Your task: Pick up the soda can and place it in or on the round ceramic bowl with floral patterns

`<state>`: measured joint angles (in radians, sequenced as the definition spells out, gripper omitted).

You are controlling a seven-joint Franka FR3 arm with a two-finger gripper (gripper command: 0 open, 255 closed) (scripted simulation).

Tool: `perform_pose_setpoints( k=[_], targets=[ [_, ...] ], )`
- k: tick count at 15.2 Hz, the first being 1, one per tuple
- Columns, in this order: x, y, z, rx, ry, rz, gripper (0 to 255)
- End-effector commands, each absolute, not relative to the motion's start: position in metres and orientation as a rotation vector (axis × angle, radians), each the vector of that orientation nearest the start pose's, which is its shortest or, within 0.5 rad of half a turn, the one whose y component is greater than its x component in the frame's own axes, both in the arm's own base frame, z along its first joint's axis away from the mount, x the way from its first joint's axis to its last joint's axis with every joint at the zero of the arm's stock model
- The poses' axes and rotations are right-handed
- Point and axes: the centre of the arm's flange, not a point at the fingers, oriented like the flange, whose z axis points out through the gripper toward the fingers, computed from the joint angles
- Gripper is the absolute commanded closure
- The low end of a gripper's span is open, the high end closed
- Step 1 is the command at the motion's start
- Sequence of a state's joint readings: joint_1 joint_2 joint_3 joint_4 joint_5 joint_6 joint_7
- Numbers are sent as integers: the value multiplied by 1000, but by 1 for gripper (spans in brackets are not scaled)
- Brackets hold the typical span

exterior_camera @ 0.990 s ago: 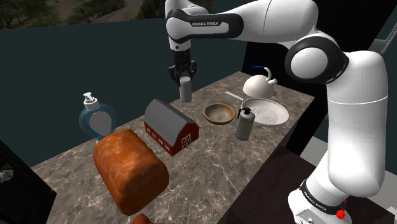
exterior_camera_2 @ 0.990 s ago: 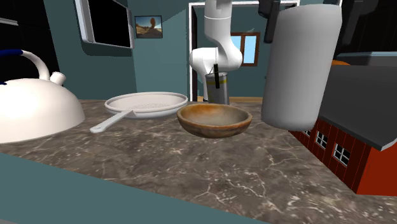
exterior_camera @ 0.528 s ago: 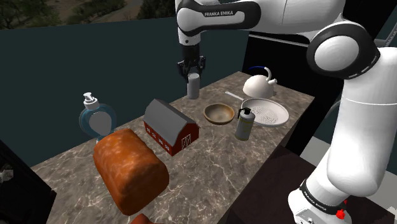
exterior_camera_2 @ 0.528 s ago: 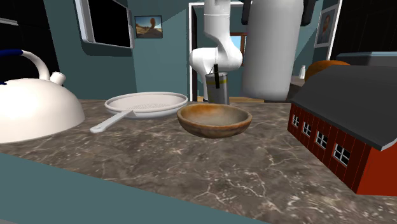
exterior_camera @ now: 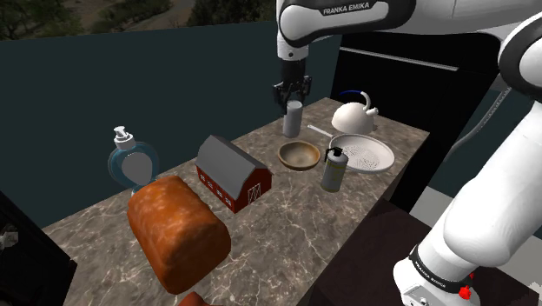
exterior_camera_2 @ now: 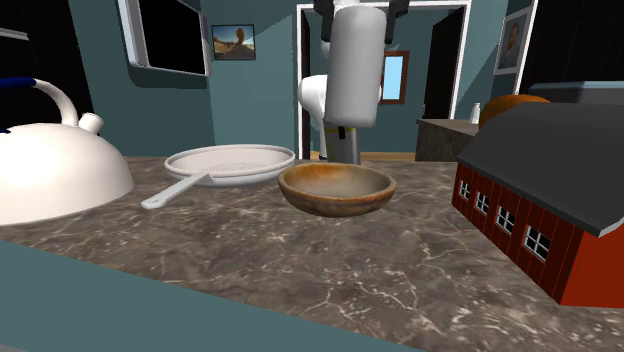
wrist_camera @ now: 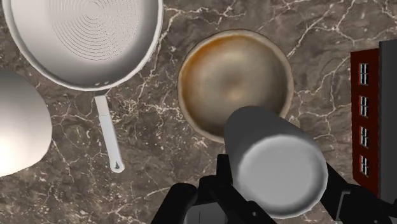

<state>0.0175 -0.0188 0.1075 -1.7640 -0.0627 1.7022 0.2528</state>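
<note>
Grey soda can [exterior_camera: 293, 119], pinched in the tool [exterior_camera: 293, 99], hangs over the bare brown bowl [exterior_camera: 299, 156].

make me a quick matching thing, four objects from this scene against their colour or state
Things:
1. soda can
2. bowl
3. barn
4. kettle

Colour or state:
a. white, with a blue handle
b. red walls, grey roof
c. brown, empty
d. grey, clasped in the gripper

Pairs: 1-d, 2-c, 3-b, 4-a
</note>
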Motion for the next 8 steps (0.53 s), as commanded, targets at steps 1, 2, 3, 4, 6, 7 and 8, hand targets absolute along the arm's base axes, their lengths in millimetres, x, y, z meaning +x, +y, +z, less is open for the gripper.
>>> perform_pose_setpoints(
  k=[1,2,3,4,6,7,8],
  targets=[
    [529,48,560,-3206,189,49,255],
    [518,41,562,-3206,189,49,255],
    [518,41,556,-3206,189,49,255],
    [518,41,551,-3206,189,49,255],
    [518,41,541,-3206,189,49,255],
    [518,41,535,-3206,189,49,255],
    [518,41,530,-3206,189,49,255]
  ],
)
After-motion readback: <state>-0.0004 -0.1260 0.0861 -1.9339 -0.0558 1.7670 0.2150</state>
